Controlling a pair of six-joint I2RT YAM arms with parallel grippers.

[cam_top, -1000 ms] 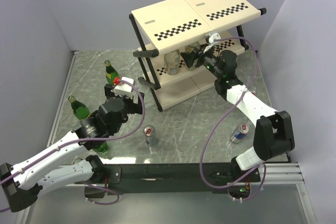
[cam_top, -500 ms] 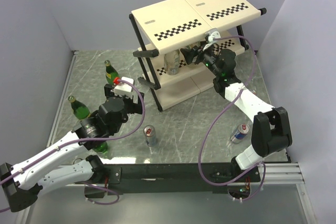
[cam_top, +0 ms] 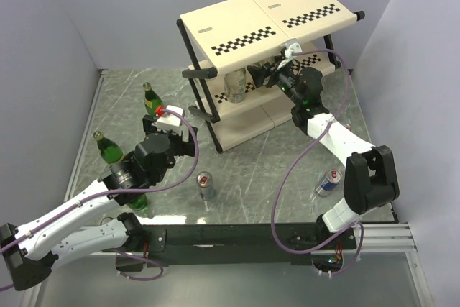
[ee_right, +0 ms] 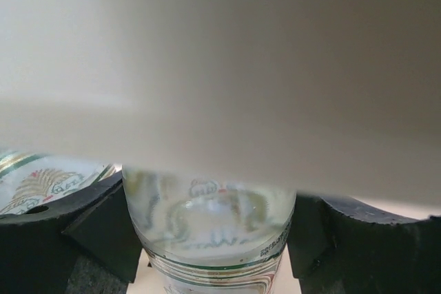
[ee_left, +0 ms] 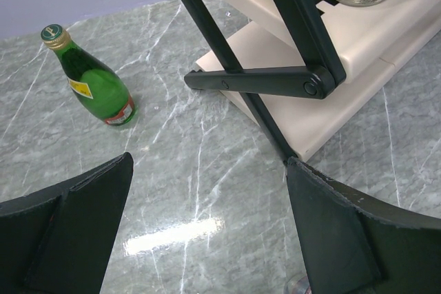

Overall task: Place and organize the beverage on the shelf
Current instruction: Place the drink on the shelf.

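Note:
The shelf (cam_top: 237,30) stands at the back right of the table. My right gripper (ee_right: 209,194) reaches under its top panel, shut on a clear bottle (ee_right: 210,235) over the middle tier; in the top view it sits at the bottle (cam_top: 260,75). A second clear bottle (cam_top: 236,85) stands on that tier to its left. My left gripper (ee_left: 207,170) hangs open over bare marble, a green bottle (ee_left: 93,80) ahead to its left. Two more green bottles (cam_top: 108,150) (cam_top: 136,203) and two cans (cam_top: 206,186) (cam_top: 328,182) stand on the table.
The shelf's black frame leg and foot bar (ee_left: 262,80) lie just ahead of my left gripper. Grey walls close in the left, back and right sides. A can's top (ee_left: 300,286) peeks in beneath my left gripper's right finger.
My right gripper has pushed slightly farther in under the shelf's top panel with the clear bottle. The left arm has not moved.

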